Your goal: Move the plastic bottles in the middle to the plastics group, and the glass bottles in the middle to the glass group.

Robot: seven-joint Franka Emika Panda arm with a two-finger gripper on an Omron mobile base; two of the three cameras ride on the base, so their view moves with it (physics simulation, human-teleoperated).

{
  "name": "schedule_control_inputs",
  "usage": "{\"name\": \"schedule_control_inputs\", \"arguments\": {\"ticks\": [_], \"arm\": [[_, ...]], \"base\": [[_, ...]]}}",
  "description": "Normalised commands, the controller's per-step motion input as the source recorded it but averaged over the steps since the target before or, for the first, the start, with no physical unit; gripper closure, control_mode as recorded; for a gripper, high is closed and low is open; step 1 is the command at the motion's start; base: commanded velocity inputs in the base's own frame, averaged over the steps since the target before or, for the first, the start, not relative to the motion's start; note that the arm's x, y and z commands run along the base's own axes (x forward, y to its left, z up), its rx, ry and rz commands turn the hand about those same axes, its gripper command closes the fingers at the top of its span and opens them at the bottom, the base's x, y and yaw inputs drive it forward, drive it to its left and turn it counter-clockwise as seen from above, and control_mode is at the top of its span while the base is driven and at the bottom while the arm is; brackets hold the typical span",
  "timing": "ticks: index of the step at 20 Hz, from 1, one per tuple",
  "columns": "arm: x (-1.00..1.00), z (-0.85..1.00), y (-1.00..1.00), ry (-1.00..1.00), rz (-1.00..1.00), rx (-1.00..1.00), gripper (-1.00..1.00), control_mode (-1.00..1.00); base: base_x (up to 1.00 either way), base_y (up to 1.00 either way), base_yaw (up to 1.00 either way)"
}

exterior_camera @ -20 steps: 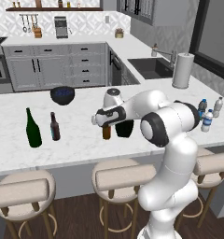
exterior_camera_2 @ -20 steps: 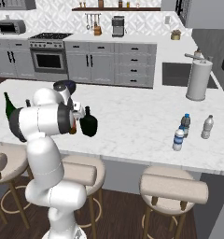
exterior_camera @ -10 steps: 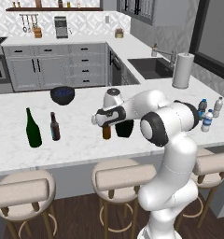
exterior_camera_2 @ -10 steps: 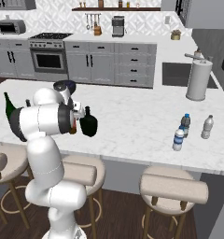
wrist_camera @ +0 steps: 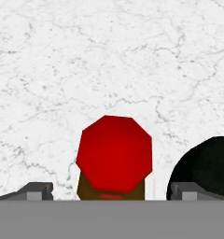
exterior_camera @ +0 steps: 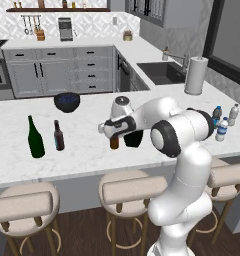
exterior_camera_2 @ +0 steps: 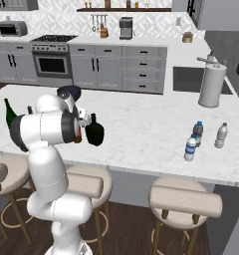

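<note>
My gripper [wrist_camera: 111,189] is open and hangs just over the slim amber-brown bottle [exterior_camera: 114,142], one finger on each side of its red top [wrist_camera: 115,154] without touching it. The squat black bottle [exterior_camera: 133,138] [wrist_camera: 205,168] stands right beside it. In the right base view the arm hides most of the amber bottle; the black bottle [exterior_camera_2: 94,132] shows. To the left stand the tall green bottle [exterior_camera: 35,137] and the brown labelled bottle [exterior_camera: 58,136]. At the far right, the white-and-blue water bottle [exterior_camera: 222,129] stands by the blue-capped bottle [exterior_camera: 218,115] and the greyish bottle [exterior_camera: 234,114].
A dark blue bowl [exterior_camera: 67,101] sits at the back left of the counter. A paper towel roll [exterior_camera: 195,76] stands at the back right by the sink [exterior_camera: 162,72]. Padded stools [exterior_camera: 132,187] line the counter's front edge.
</note>
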Motion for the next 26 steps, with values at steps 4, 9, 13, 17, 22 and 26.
{"name": "schedule_control_inputs", "arguments": {"ticks": [4,9,13,17,22,26], "arm": [[0.00,-0.03,0.00,-0.07,0.00,0.00,-1.00,-1.00],[0.00,0.00,0.00,-0.04,0.00,0.00,-1.00,-1.00],[0.00,-0.03,0.00,-0.05,0.00,0.00,-1.00,-1.00],[0.01,-0.05,0.00,-0.05,0.00,0.00,-1.00,-1.00],[0.00,-0.03,0.00,-0.04,0.00,0.00,-1.00,-1.00],[0.00,0.00,0.00,0.00,0.00,0.00,1.00,-1.00]], "base": [[0.00,0.00,0.00],[0.00,0.00,0.00],[0.00,0.00,0.00],[0.00,0.00,0.00],[0.00,0.00,0.00],[0.00,0.00,0.00]]}}
